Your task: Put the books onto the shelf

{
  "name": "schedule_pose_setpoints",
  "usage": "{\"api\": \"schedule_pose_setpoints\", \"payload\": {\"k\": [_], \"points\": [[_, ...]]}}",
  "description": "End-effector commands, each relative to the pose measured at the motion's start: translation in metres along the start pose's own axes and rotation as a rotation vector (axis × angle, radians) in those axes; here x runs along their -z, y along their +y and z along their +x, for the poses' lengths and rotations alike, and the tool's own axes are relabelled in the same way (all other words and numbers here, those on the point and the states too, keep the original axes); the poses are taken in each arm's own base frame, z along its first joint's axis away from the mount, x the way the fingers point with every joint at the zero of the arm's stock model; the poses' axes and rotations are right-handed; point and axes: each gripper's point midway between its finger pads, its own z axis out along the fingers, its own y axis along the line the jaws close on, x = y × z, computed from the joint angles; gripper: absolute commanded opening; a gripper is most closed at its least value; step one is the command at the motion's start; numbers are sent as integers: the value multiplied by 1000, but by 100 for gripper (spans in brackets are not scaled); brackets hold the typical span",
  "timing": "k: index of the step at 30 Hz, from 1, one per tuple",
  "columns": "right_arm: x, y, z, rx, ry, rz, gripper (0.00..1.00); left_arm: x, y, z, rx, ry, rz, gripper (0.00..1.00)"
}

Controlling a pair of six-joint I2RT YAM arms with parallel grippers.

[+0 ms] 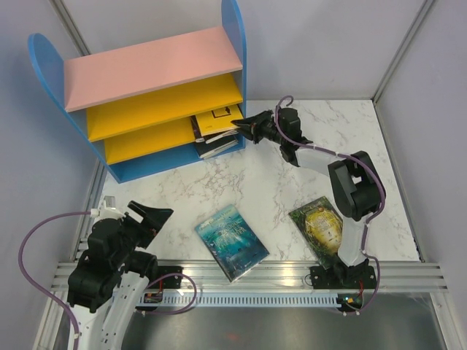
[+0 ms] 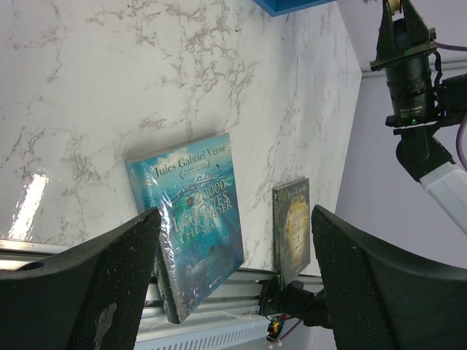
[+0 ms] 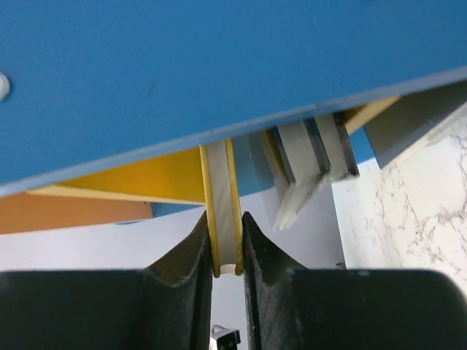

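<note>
The right gripper (image 3: 227,222) is clenched on the edge of a yellow book (image 3: 221,186), its two fingers pinching the cover and white pages between them. That book pokes out at the right end of the shelf (image 1: 235,44), level with the lower yellow board. The shelf's blue side panel looms just beside the fingers. Close to the held book a few other books (image 1: 217,138) lie stacked in the bottom compartment, their edges jutting past the panel.

Out on the marble table (image 1: 277,175), a teal book (image 1: 231,242) lies flat near the front rail. A green-gold book (image 1: 318,223) lies to its right, partly under the right arm. At the near left corner the left gripper (image 1: 152,211) hangs released, fingers spread wide and holding nothing, well apart from the shelf.
</note>
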Motion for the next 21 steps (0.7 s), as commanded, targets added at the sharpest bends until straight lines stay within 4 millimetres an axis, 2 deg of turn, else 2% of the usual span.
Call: {"api": "schedule_pose_setpoints", "payload": {"k": [1,8,9,11,12,13,15,16,18,21], "points": [[-13,25,-8,-10,-19,-46,0,-3,-5,-1,4,2,15,86],[-28,21,-18,-40,-30,-44,0,-3,-5,-1,2,3,14,86],[-28,21,-18,-40,-27,-42,3,-3,-6,-1,2,1,16,86],[-26,16,-16,-41,-24,-30,17,-4,-5,-1,-4,4,11,86],[-24,15,-15,-40,-20,-27,34,-4,-5,-1,-5,4,11,86],[-21,8,-15,-44,-21,-12,42,-4,-4,-1,-6,7,7,86],[-15,10,-9,-36,-12,-13,57,-6,-4,0,-10,15,1,86],[-12,2,-8,-43,-10,1,59,-6,-4,1,-10,18,2,86],[-5,5,-2,-46,3,-10,64,-7,-4,2,-13,27,-1,86],[6,2,6,-56,33,-28,67,-9,-5,3,-20,40,1,86]]}}
